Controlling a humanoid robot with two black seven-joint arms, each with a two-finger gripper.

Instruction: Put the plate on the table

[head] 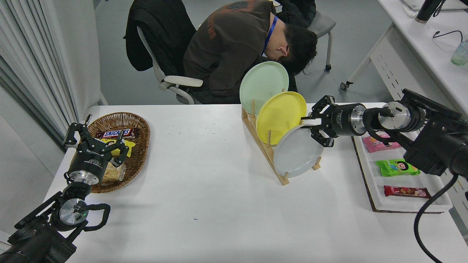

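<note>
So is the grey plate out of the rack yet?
No. The plate stands on edge in the wooden rack, with the nearly closed right gripper at its upper rim.

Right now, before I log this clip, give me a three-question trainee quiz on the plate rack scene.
1. True or false: the light-grey plate stands in the wooden rack.
2. Which plate is nearest the right gripper? A mint-green plate B yellow plate C light-grey
3. Fill in: the left gripper sits parked by the wicker ____.

Key: 1 true; 2 C; 3 basket.
</note>
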